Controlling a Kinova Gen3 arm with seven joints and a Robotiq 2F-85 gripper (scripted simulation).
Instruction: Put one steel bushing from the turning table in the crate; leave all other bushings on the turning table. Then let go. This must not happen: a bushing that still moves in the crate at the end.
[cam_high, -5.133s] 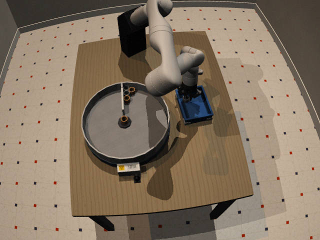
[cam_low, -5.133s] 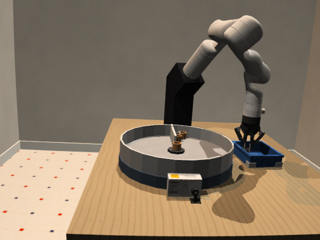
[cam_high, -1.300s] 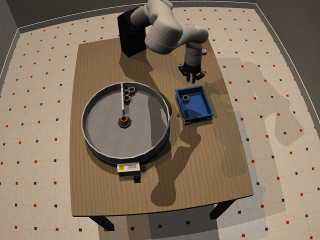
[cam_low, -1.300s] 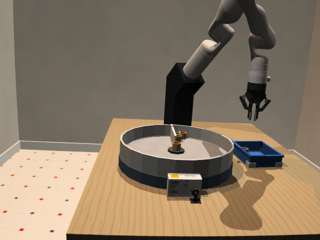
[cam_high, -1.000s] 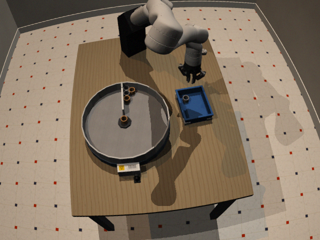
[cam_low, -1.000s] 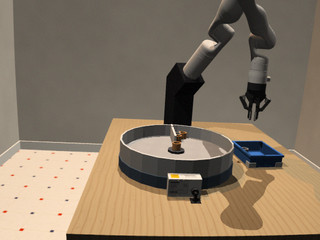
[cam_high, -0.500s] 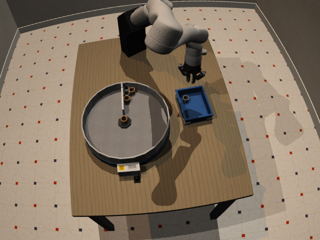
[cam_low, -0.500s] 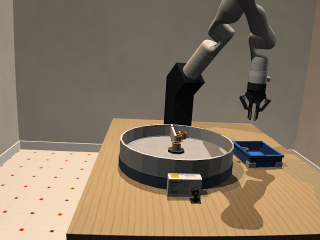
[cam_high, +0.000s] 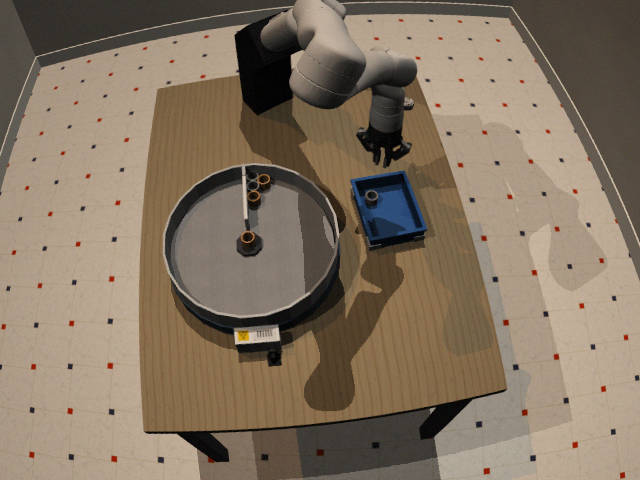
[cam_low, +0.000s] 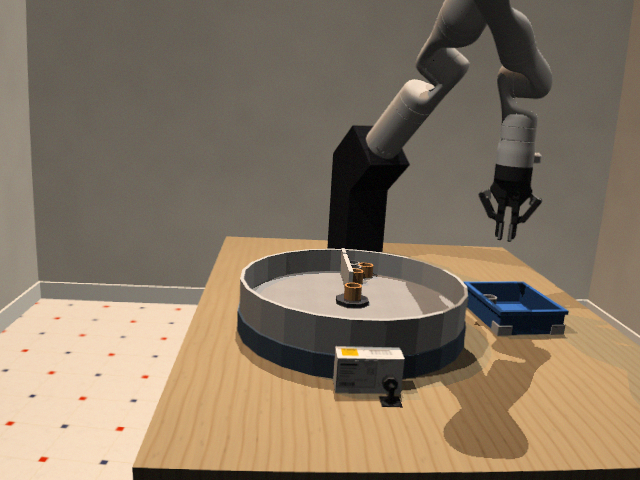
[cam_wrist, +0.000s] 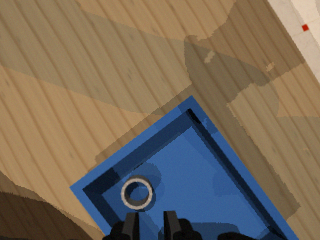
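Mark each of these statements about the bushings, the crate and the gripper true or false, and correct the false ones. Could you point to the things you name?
1. A grey steel bushing (cam_high: 371, 203) (cam_low: 489, 297) (cam_wrist: 124, 192) sits in the blue crate (cam_high: 398, 204) (cam_low: 516, 306) (cam_wrist: 200, 175). True.
2. The gripper (cam_high: 381, 163) (cam_low: 505, 239) (cam_wrist: 151, 216) is pinching a bushing. False: its fingers stand a little apart with nothing between them.
3. The grey turning table (cam_high: 206, 273) (cam_low: 289, 310) holds both grey and copper-coloured bushings. True.
4. The dark hub (cam_high: 249, 251) (cam_low: 343, 301) at the turning table's middle is bare. False: a copper-coloured bushing (cam_high: 247, 244) (cam_low: 353, 294) stands on it.
5. The white box (cam_high: 256, 335) (cam_low: 361, 372) with a yellow label stands outside the turning table. True.
6. The crate holds two bushings. False: only one shows there.
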